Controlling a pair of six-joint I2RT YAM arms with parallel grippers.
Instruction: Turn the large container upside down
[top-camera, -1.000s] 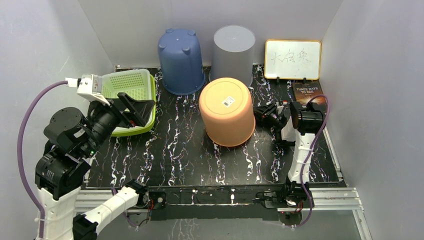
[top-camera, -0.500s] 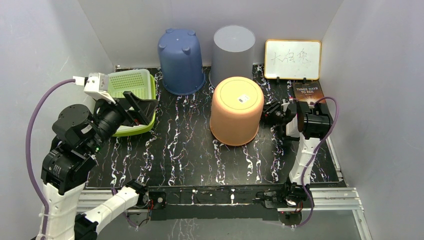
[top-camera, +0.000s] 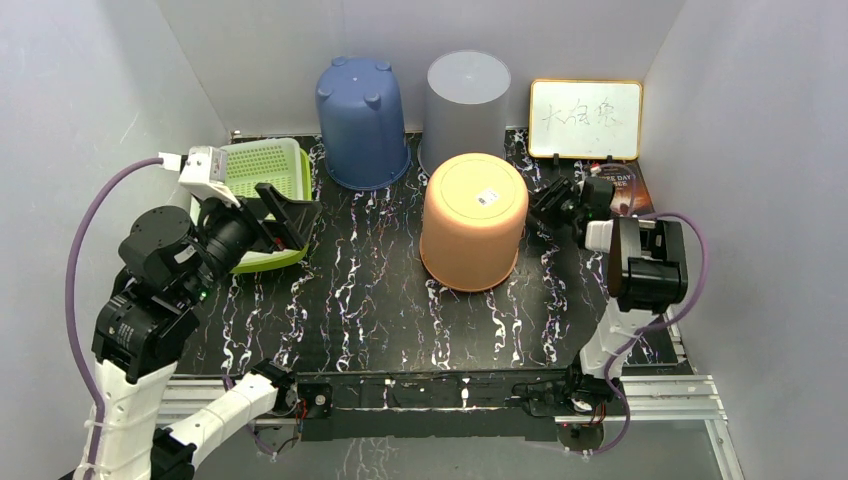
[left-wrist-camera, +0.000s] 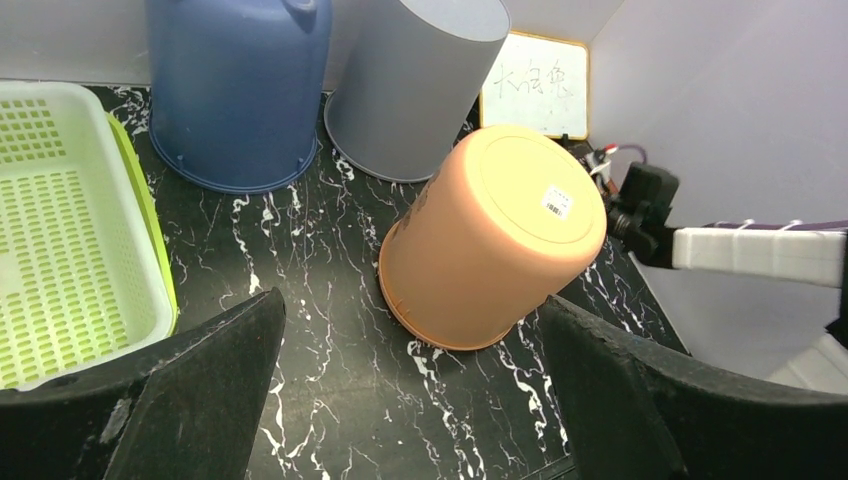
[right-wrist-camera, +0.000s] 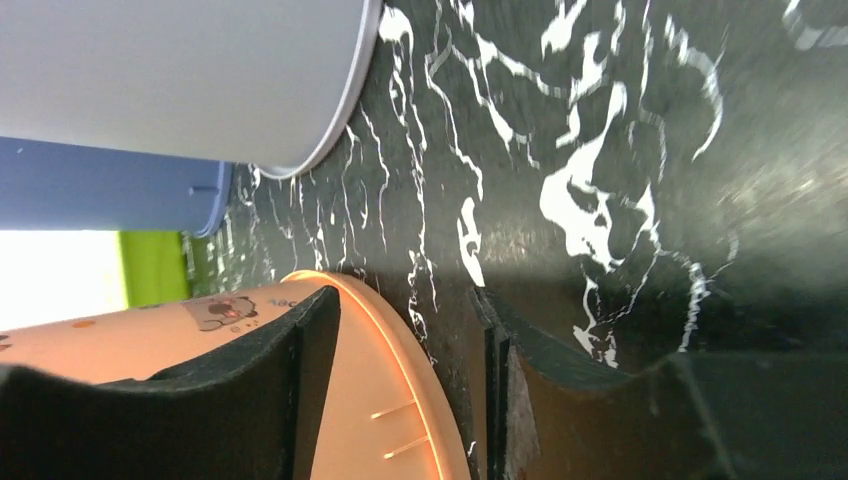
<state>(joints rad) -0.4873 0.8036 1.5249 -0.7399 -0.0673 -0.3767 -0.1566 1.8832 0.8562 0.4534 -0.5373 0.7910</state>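
The large orange container (top-camera: 473, 225) stands bottom-up on the black marbled table (top-camera: 360, 300), a white sticker on its upturned base. It also shows in the left wrist view (left-wrist-camera: 490, 240). My right gripper (top-camera: 550, 205) is open just right of the container, low by its rim. In the right wrist view the orange rim (right-wrist-camera: 380, 400) shows between the spread fingers of that gripper (right-wrist-camera: 405, 390); I cannot tell if they touch it. My left gripper (top-camera: 290, 222) is open and empty, held above the table's left side, well apart from the container (left-wrist-camera: 410, 400).
A blue bucket (top-camera: 360, 120) and a grey bucket (top-camera: 467, 100) stand upside down at the back. A green slotted basket (top-camera: 262, 180) sits at the left under my left arm. A whiteboard (top-camera: 585, 118) and a dark book (top-camera: 620, 185) are at the back right.
The orange container went from leaning left to standing flat on its rim, shifted right. My right arm drew back to the right. My left arm shifted slightly.
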